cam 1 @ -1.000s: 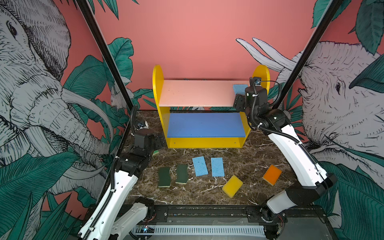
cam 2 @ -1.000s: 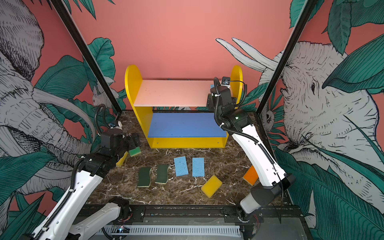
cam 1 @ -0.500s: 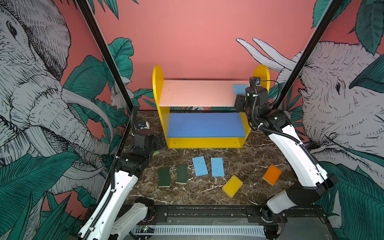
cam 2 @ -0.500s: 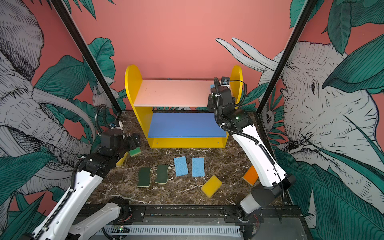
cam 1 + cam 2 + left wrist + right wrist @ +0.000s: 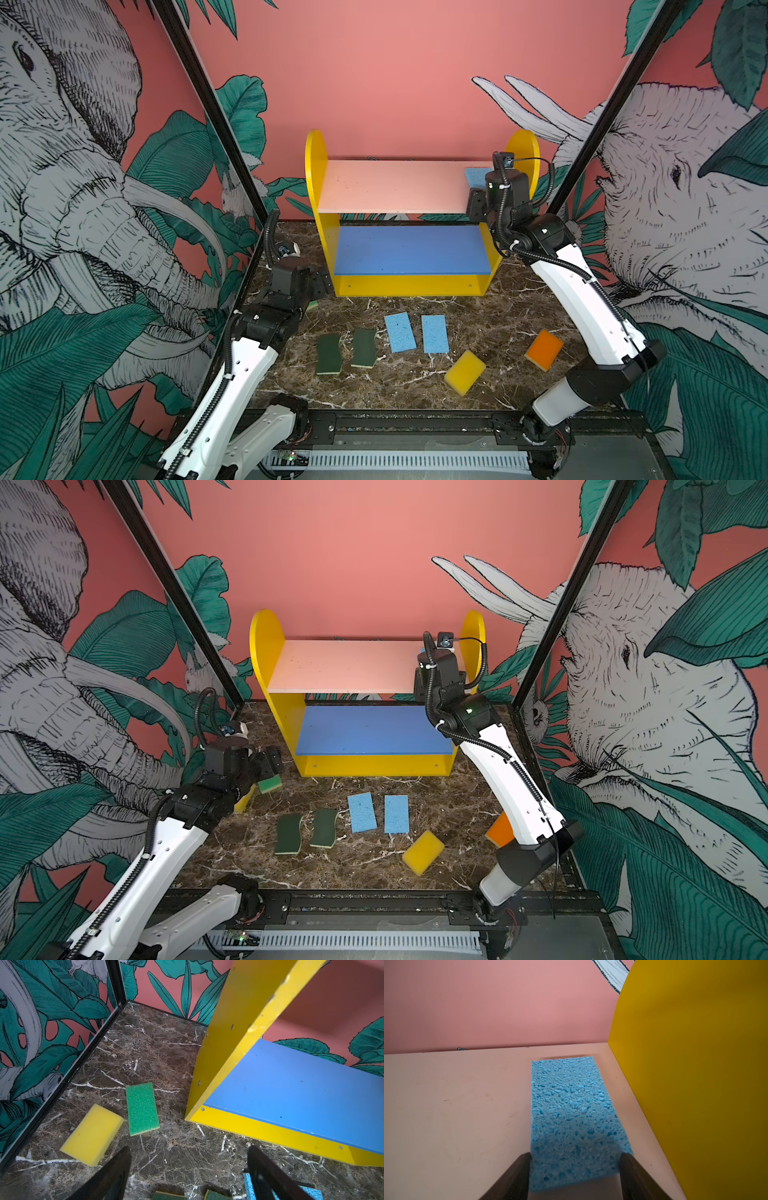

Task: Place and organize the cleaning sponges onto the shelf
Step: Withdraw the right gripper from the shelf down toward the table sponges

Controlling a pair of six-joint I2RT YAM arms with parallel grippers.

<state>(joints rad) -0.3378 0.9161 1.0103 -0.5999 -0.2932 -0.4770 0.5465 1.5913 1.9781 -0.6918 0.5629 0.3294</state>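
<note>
The shelf (image 5: 320, 199) stands at the back, with a pink top board (image 5: 395, 187) and a blue middle board (image 5: 409, 249). One light-blue sponge (image 5: 571, 1109) lies flat at the right end of the pink board. My right gripper (image 5: 575, 1155) is shut on its near end, a finger against each long side. My left gripper (image 5: 189, 1149) hangs open and empty over the marble floor by the shelf's left foot. Just ahead of it lie a bright green sponge (image 5: 142, 1108) and a yellow sponge (image 5: 92, 1134).
On the floor in front of the shelf lie two wavy dark-green sponges (image 5: 328, 354) (image 5: 364, 348), two light-blue sponges (image 5: 400, 332) (image 5: 434, 333), a yellow sponge (image 5: 464, 372) and an orange sponge (image 5: 543, 349). Printed walls and black frame posts close both sides.
The right gripper's jaws have narrowed onto the blue sponge on the top board. The right arm has shifted slightly to the left; the left arm has barely moved.
</note>
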